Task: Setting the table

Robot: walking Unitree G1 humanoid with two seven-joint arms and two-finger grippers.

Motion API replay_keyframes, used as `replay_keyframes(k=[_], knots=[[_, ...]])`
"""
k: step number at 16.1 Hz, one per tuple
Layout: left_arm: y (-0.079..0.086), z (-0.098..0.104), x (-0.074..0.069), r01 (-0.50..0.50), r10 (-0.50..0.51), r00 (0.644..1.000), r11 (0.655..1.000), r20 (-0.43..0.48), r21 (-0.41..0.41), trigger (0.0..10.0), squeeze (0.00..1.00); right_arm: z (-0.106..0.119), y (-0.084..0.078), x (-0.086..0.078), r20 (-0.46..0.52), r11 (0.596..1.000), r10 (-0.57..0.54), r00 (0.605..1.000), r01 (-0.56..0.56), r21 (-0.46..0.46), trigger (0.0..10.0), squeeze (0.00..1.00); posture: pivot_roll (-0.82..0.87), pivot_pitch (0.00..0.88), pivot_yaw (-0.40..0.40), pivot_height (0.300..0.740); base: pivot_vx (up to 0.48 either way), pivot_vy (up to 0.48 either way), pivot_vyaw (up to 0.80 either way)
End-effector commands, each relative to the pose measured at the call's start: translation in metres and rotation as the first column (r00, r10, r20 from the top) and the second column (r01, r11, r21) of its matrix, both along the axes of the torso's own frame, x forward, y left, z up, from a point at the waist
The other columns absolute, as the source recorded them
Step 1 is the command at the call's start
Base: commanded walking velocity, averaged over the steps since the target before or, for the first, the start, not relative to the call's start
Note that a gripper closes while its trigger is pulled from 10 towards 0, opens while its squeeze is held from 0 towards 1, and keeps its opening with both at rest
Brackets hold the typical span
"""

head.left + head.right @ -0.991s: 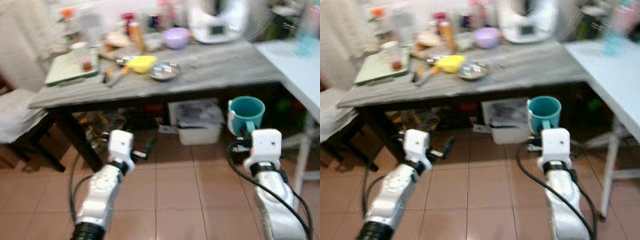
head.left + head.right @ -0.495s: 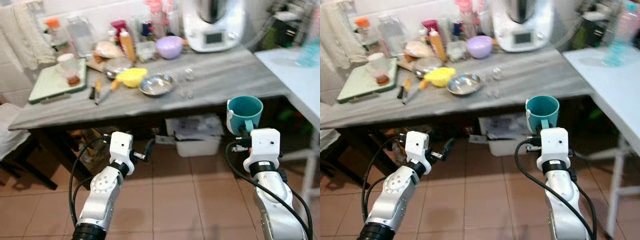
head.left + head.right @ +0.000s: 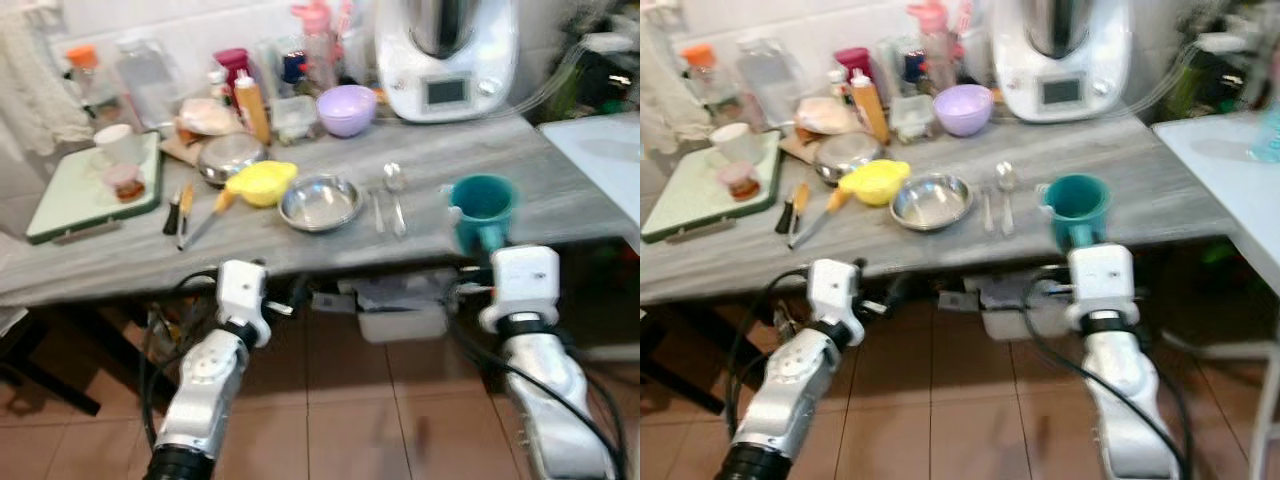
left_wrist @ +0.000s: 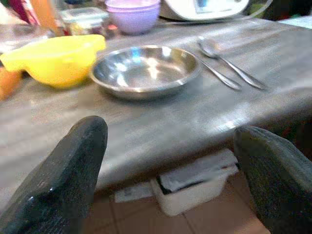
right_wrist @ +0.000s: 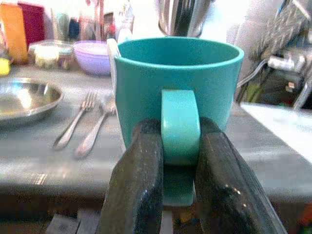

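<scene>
Teal mug (image 5: 179,92), held by its handle between the two black fingers (image 5: 139,180) of the right end effector (image 5: 179,146), is upright, just at the desk's (image 3: 560,190) front edge toward its right end, with its base held clear above the level of the top. It looks like glazed ceramic or hard plastic: stiff, smooth, probably slippery, and breakable if ceramic. The handle is a narrow strap, so the pinch gives little hold against the cup swinging about it; setting it down gently and flat seems wise. A firmer hold would likely be across the body or rim.

Just beside the mug, toward the desk's middle, lie a fork (image 5: 75,124) and a spoon (image 5: 97,127), then a steel bowl (image 3: 320,202) and a yellow bowl (image 3: 262,183). A lilac bowl (image 3: 346,108) and a white kitchen machine (image 3: 445,55) stand along the back edge, with a green tray (image 3: 85,190) at the left end.

The left end effector (image 4: 165,161) hovers just off the front edge, above the level of the top, fingers spread wide and holding nothing.
</scene>
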State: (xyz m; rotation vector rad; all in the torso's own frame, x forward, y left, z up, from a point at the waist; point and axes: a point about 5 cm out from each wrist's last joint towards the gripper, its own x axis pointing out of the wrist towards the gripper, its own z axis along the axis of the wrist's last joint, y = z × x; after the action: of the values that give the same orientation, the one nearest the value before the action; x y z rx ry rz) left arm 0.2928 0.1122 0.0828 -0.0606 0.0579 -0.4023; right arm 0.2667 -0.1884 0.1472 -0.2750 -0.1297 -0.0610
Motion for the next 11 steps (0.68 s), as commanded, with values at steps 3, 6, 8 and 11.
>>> replay_keyframes(k=[3,6,8,11], knots=[[0.0158,0.0025,0.0023,-0.043,0.043,0.999,0.999,0.006,0.018,10.0,0.0,0.0076,0.0109,0.0021,0.029,0.999,0.039,0.999,-0.039,0.007,10.0,0.0,-0.19,0.0,0.124,0.74,0.446,0.0,0.0],[0.0158,0.0031,0.0013,-0.043,0.043,0.999,0.999,0.007,0.019,10.0,0.0,0.0096,0.0106,0.0031,0.032,0.999,0.043,0.999,-0.043,0.005,10.0,0.0,-0.19,0.0,0.121,0.74,0.431,0.0,0.0],[0.0176,0.0035,0.0005,-0.047,0.046,0.999,0.999,0.007,0.02,10.0,0.0,0.0107,0.0109,0.0035,0.036,0.999,0.044,0.998,-0.044,0.001,10.0,0.0,-0.19,0.0,0.12,0.74,0.431,0.0,0.0],[0.0211,0.008,-0.0014,-0.054,0.054,0.998,0.998,0.017,0.017,10.0,0.0,0.0145,0.0116,0.0034,0.049,0.999,0.048,0.998,-0.047,-0.008,10.0,0.0,-0.19,0.0,0.121,0.74,0.426,0.0,0.0]])
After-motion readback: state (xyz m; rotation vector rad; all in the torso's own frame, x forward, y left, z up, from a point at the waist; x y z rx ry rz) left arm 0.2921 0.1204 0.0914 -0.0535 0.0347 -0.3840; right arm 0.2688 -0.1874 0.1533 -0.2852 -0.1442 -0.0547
